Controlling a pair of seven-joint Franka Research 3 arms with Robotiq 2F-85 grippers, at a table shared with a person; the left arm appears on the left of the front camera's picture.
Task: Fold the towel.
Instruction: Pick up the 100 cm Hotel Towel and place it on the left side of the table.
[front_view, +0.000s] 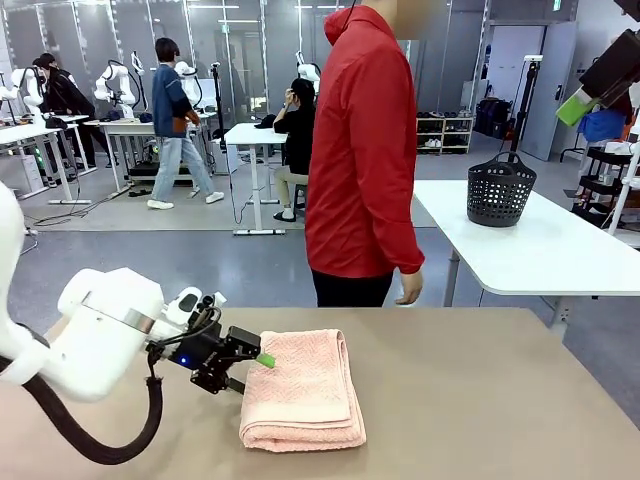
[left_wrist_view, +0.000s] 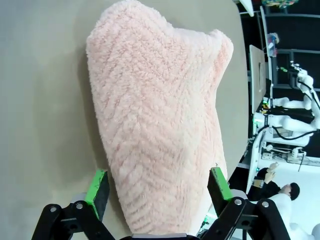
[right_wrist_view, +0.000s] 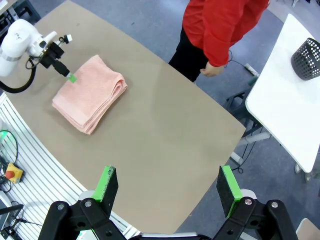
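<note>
The pink towel (front_view: 300, 390) is seen folded at the lower middle of the frame on the table (front_view: 480, 400), with the left gripper (left_wrist_view: 159, 189) spread wide around its edge, so the neat stack could be dragged apart if snagged.

My front camera sits well above the desk (front_view: 480, 400), facing across it toward the person (front_view: 362, 150) on the far side. My left wrist camera looks along its jaws from very near the towel (left_wrist_view: 160, 125). My right wrist camera hangs high, looking down over the whole desk; all three share the towel.
</note>
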